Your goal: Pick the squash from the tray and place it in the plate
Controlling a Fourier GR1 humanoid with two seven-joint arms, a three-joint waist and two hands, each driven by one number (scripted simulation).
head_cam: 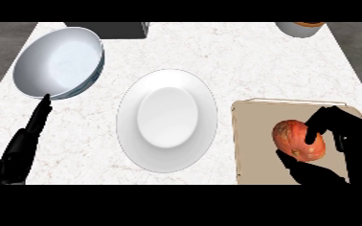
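An orange squash (295,140) lies on the beige tray (254,139) at the lower right. My right hand (332,124) is curled round it, fingers over its top and right side and the thumb (304,170) beneath it. The white plate (167,119) sits in the middle of the counter, just left of the tray, with nothing on it. My left hand (25,143) shows at the lower left edge, fingers straight and pointing up toward the bowl.
A large white bowl (60,62) stands at the back left. A dark box (117,29) is at the back edge. Another bowl with something orange in it (302,28) sits at the back right corner.
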